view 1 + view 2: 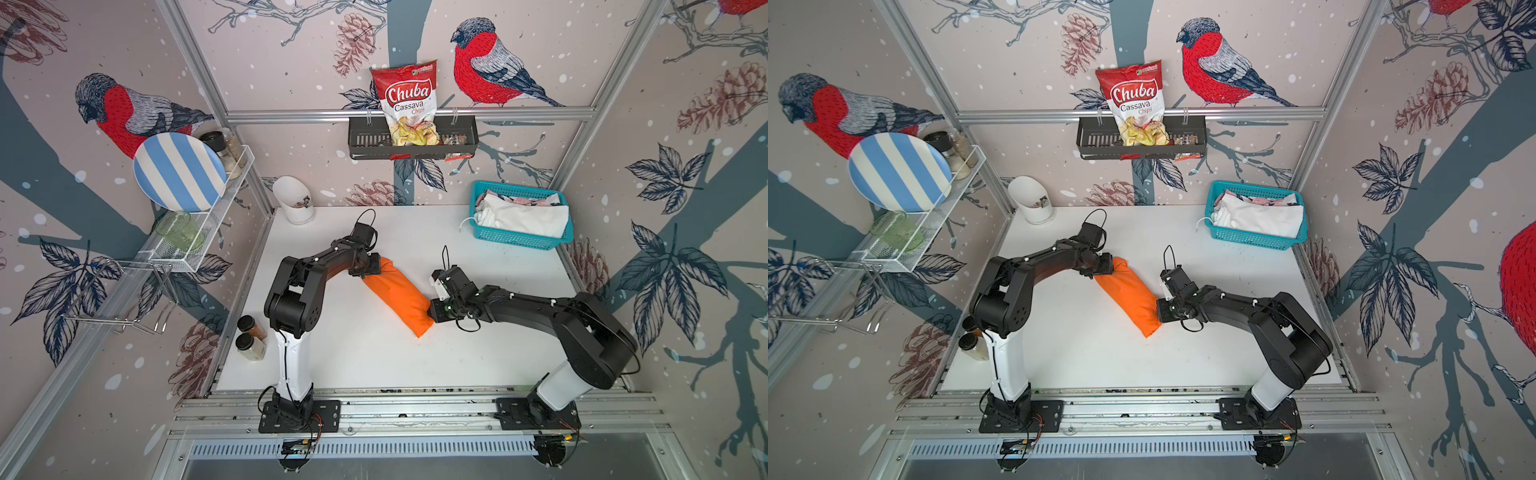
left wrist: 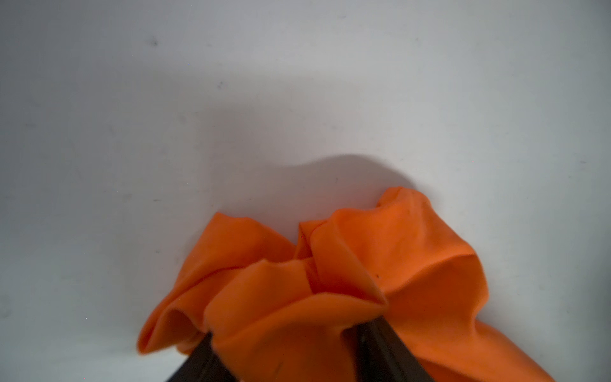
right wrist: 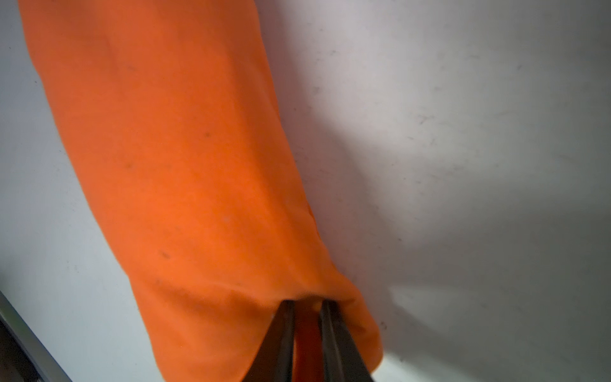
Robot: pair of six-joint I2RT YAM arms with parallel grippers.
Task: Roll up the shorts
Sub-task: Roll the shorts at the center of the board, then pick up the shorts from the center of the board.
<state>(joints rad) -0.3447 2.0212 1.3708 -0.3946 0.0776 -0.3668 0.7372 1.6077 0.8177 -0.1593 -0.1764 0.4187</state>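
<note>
Pinching a fold near one end of the rolled orange shorts (image 3: 185, 165) with the right gripper (image 3: 307, 302), jaws nearly together. Straddling the bunched opposite end with the left gripper (image 2: 291, 325), jaws standing apart, cloth bulging between them; impossible to tell whether squeezing or merely touching. Lying slantwise on the white table (image 1: 374, 357), spanning from gripper to gripper. Sitting well beyond the right gripper, heaped in the teal basket (image 1: 515, 243): white shorts (image 1: 528, 218), pink printed shorts (image 1: 528, 200).

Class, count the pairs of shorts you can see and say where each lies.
3. The orange shorts lie rolled on the table; the white shorts and the pink printed shorts lie in the blue basket. Others may hide underneath.
</note>
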